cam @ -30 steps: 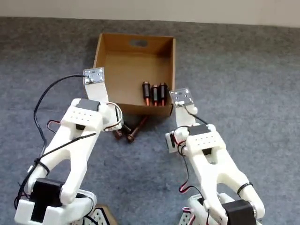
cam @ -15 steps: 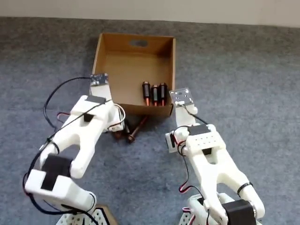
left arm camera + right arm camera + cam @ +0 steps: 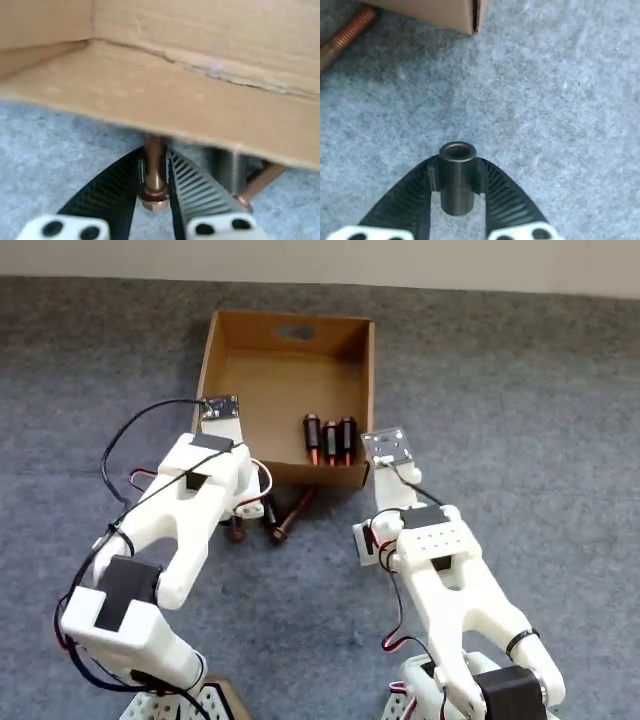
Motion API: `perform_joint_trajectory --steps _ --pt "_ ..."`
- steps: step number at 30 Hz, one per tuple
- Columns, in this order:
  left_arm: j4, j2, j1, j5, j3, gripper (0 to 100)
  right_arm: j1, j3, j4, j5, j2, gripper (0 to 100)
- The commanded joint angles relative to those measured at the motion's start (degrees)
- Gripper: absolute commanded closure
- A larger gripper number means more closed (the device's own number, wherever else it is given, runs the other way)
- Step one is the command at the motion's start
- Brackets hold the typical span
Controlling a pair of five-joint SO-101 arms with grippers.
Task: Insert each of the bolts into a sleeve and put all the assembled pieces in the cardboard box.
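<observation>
— Any lettering, numbers or labels to read?
— None that I can make out. The cardboard box (image 3: 250,335) has plain brown walls.
— Anywhere else?
— If there are marks on the left wrist board (image 3: 221,407) or the right wrist board (image 3: 385,448), they are too small to tell.

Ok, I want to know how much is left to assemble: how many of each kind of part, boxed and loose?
Assembled pieces in the cardboard box: 3
Loose bolts: 2, one in the left claw, one on the table
Loose sleeves: 1, in the right claw; a dark piece beside that bolt may be another
Total: 6, perhaps 7
</observation>
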State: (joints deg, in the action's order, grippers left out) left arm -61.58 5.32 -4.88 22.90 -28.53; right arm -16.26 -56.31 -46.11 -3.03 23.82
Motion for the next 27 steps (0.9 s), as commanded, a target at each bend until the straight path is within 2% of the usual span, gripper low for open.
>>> perform_joint_trajectory --steps 1,6,7,10,16,19,23,27 --pt "-3.8 -5.7 0.7 -0.1 0.7 99 0.7 0.3 0.7 -0.5 2.0 99.3" --pt "-9.3 -10.7 0.6 -0.4 0.7 99 0.7 0.6 0.8 -0.5 2.0 99.3" --pt "-9.9 -11.3 0.5 -2.4 0.7 99 0.7 0.6 0.8 -0.5 2.0 99.3" --pt "-10.4 -11.9 0.3 -14.9 0.6 99 0.7 0.6 0.8 -0.5 2.0 99.3" --pt "-14.8 -11.9 -3.5 -45.0 -2.5 99 0.7 0.6 0.8 -0.5 2.0 99.3" --pt "-16.5 -11.9 -7.3 -54.4 -5.1 99 0.7 0.6 0.8 -0.5 2.0 99.3" --pt "-16.4 -11.9 -12.4 -59.8 -8.6 99 0.7 0.6 0.8 -0.5 2.0 99.3" --pt "-16.4 -11.9 -14.2 -60.0 -8.7 97 0.7 0.5 0.8 -0.5 2.0 99.3"
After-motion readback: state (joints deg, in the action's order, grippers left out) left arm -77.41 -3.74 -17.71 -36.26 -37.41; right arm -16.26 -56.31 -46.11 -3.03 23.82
